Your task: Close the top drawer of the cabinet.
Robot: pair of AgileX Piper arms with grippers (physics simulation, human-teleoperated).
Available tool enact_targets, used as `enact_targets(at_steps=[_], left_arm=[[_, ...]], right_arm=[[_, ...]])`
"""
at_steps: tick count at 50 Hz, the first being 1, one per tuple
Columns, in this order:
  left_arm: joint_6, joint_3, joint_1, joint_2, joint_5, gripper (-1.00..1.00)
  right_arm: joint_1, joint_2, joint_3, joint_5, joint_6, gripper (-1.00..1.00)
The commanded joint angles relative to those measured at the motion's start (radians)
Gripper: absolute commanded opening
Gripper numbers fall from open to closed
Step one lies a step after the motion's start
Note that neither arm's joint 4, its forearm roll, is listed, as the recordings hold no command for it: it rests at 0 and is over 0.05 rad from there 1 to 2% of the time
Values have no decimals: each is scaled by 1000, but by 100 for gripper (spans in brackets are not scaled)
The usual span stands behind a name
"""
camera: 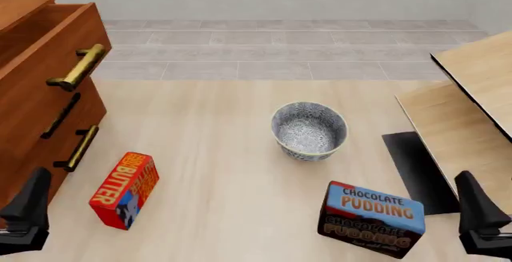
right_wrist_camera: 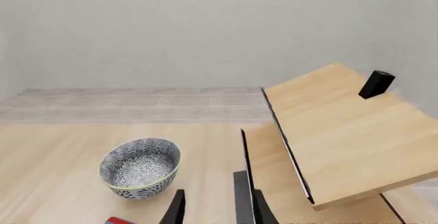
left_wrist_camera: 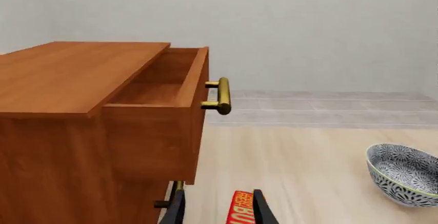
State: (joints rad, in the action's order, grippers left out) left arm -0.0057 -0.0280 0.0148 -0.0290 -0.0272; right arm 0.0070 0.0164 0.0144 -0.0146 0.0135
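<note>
Left wrist, cabinet (left_wrist_camera: pixel 61 131): big reddish-brown chest filling one side of the shot, flat top seen from just above.
Left wrist, top drawer (left_wrist_camera: pixel 159 126): pulled out from the cabinet, you can look right down into the empty box; its brass bar handle (left_wrist_camera: pixel 221 96) sticks out off the front.
Left wrist, left gripper (left_wrist_camera: pixel 217 209): only 2 dark finger tips show at the frame edge, apart, with a gap between them and nothing in it. A red butter box (left_wrist_camera: pixel 240 207) is seen through that gap, on the table beyond.
Left wrist, bowl (left_wrist_camera: pixel 403 172): blue-and-white patterned, off to the side on the pale table (left_wrist_camera: pixel 308 157).
Front, top drawer (camera: pixel 44 64): at the far left, front panel standing out past the 2 lower drawer fronts.
Front, boxes: butter box (camera: pixel 124 190) sits near the cabinet; chocolate pudding box (camera: pixel 372 217) is nearer the right arm, bowl (camera: pixel 309 130) between and behind them.
Front, grippers: left gripper (camera: pixel 26 217) low left, right gripper (camera: pixel 484 220) low right, both well apart from everything.
Right wrist, right gripper (right_wrist_camera: pixel 213 206): fingers apart, empty.
Right wrist, light-wood panels (right_wrist_camera: pixel 342 131): tilted boards beside the bowl (right_wrist_camera: pixel 140 167).
</note>
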Motion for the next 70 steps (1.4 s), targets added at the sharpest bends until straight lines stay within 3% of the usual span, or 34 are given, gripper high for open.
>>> enact_targets(at_steps=[1,18,29,40,64,70], left_arm=[[4,25,-12,23,28,100],[19,6,-13,28,43,100],[81,-7,-45,28,24,100],[220,-16,-121,29,-16,100],[311,-35,-193,28,-25,100],[415,-20,-218,24,-59,100]], right_arm=[[-4,-15,-6,1,-13,100],[-4,-16,-8,-14,-23,100],[-5,-16,-12,-19,-38,100],[25,-16,-14,-20,-49,100],[39,-16,-14,-9,-78,100],[42,-16,-14,0,-68,100]])
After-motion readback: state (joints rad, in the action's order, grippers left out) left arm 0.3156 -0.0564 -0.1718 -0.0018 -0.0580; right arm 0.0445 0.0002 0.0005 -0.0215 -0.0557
